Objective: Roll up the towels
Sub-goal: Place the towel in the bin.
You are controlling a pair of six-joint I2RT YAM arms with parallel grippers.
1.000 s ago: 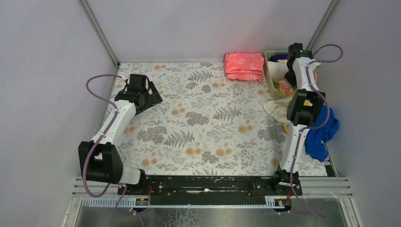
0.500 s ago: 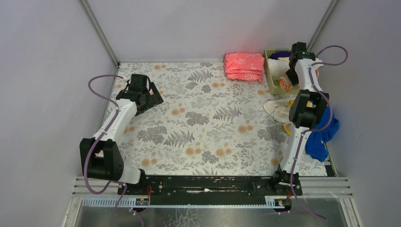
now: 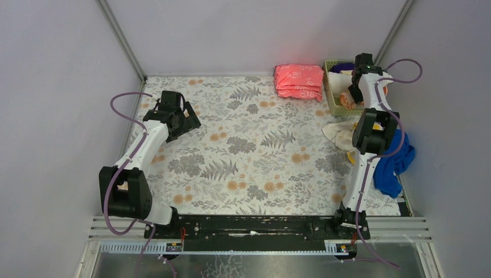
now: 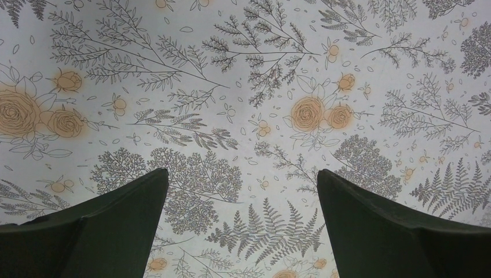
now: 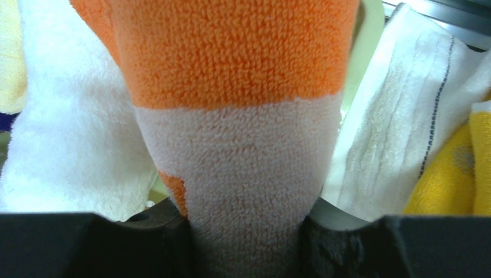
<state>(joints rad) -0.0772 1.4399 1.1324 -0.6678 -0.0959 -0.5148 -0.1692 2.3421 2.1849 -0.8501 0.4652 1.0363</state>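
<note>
Gripping the rolled orange towel (image 5: 237, 87) with my right tool (image 5: 246, 237), I have its jaws part-way closed on the roll, the orange-and-white terry pressed between both fingers and filling the right wrist view. From above, this tool (image 3: 352, 94) reaches into the green basket (image 3: 330, 87) at the far right corner of the desk (image 3: 255, 145), and the orange towel (image 3: 346, 101) sits at the basket's near end, with pale cloth and something dark blue behind it in the same basket. Close up, a cream-white towel (image 5: 75, 133) lies touching the orange one on its left; on the right, past a strip of pale green rim (image 5: 366, 46), are a white towel with a dark stitched line (image 5: 394, 127) and a yellow towel (image 5: 454, 174) beside it. Outside the basket, near my right arm's elbow, cream-white towels (image 3: 339, 133) lie loose on the desk, and a crumpled blue towel (image 3: 394, 165) sits at the right edge; a bit of yellow shows between them. A folded pink stack (image 3: 299, 82) rests just left of the basket against the back edge. My left tool (image 3: 184, 119) hangs over the far left part of the desk, well apart from all the cloth; its jaws are spread wide with nothing between them, and the left wrist view shows only the floral desk cover between my fingers (image 4: 116, 226).
</note>
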